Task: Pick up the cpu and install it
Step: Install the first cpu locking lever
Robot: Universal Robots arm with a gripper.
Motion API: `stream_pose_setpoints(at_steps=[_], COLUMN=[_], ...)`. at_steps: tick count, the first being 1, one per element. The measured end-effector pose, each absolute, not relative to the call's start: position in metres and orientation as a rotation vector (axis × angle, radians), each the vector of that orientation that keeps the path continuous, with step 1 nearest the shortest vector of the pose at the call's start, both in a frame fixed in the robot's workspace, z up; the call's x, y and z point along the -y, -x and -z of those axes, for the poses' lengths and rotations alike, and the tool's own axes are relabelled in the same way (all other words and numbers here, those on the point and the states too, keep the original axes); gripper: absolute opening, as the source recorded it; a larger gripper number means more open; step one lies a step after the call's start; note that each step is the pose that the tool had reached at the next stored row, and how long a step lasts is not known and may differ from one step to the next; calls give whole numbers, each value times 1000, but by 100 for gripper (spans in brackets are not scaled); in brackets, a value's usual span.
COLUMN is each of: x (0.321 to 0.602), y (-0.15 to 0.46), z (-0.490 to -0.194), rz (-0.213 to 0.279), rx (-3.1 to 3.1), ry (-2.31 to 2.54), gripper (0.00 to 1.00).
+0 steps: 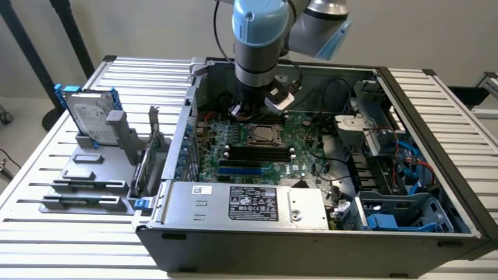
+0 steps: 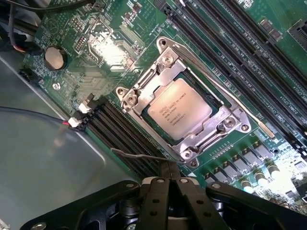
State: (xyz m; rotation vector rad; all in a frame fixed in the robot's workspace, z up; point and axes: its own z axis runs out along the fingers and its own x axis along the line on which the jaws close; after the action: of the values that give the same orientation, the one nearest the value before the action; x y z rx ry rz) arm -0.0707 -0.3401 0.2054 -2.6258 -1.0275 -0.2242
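The cpu (image 2: 180, 115) is a flat silver-grey square with printed text, lying in the socket on the green motherboard, with the metal socket frame (image 2: 144, 88) closed around its edges. It appears in the exterior view as a small grey square (image 1: 263, 135) in the middle of the board. My gripper (image 2: 169, 168) hangs just above the board beside a corner of the socket, its black fingers pressed together and holding nothing. In the exterior view the gripper (image 1: 244, 113) sits inside the open computer case just behind the socket. A thin wire lever (image 2: 139, 155) lies close to the fingertips.
Black memory slots (image 1: 253, 153) run in front of the socket. The power supply (image 1: 249, 204) fills the case's front. Cables and drive bays (image 1: 389, 151) crowd the exterior view's right. A hard drive with blue bracket (image 1: 90, 116) stands in a holder outside the case. A coin battery (image 2: 54, 58) sits on the board.
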Motion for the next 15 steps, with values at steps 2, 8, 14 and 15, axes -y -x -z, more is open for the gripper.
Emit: stream_pose_setpoints(at_steps=[2,8,14,15], x=[340,338,337,337], y=[71,71,69,68], z=[-204,-203,-203,-203], rz=[225,225,225,225], rx=[1027,1027,1027,1027], ry=[2626,2626,2626,2626], gripper=[11,11,11,11])
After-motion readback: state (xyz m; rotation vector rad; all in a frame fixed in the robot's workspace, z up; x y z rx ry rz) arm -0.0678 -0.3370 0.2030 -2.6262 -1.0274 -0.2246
